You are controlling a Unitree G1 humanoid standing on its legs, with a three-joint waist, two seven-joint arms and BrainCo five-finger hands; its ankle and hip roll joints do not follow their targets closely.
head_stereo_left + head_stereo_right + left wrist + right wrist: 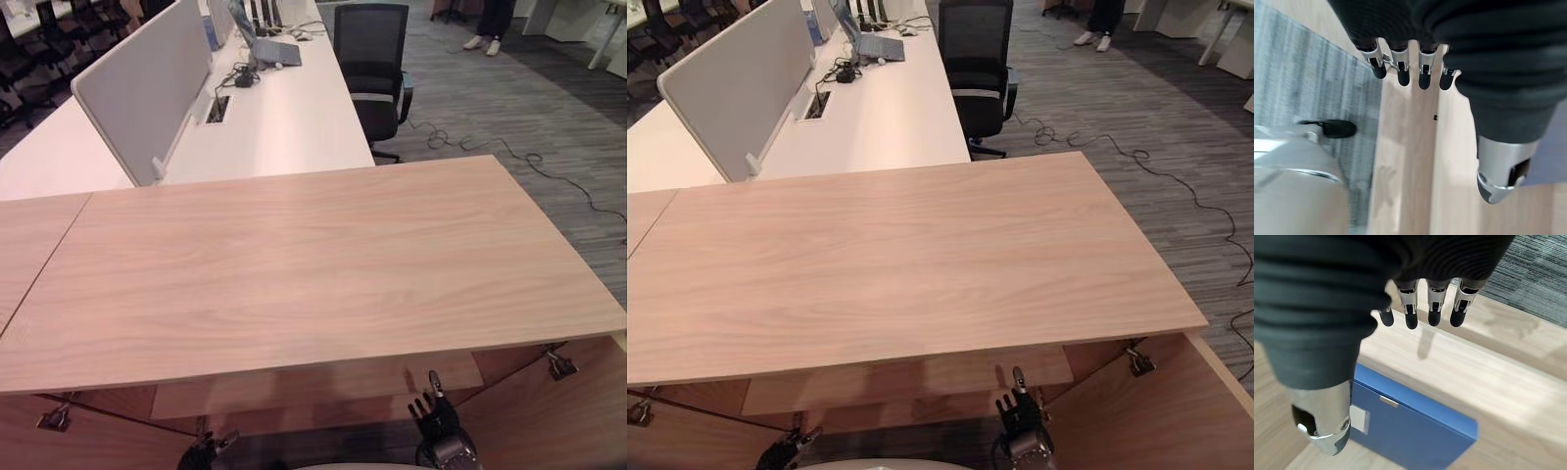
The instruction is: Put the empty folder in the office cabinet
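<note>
The office cabinet has a wide wooden top (294, 264), and an inner shelf (313, 387) shows under its front edge. In the right wrist view a blue folder (1415, 431) with a white label lies flat on a wooden shelf board (1488, 377). My right hand (1322, 333) hovers over the folder with straight fingers (1410, 308) and holds nothing. From the head it shows low in front of the cabinet opening (436, 416). My left hand (204, 452) hangs open at the lower left, its straight fingers (1400, 68) over wood and carpet.
Metal hinges (558, 364) (54, 419) mark the cabinet's opening on both sides. Behind the cabinet stands a white desk (284, 117) with a grey divider (137, 88) and a laptop (269, 49). A black office chair (377, 73) and loose cables (509, 152) are on the grey carpet; a person's shoes (482, 44) are far back.
</note>
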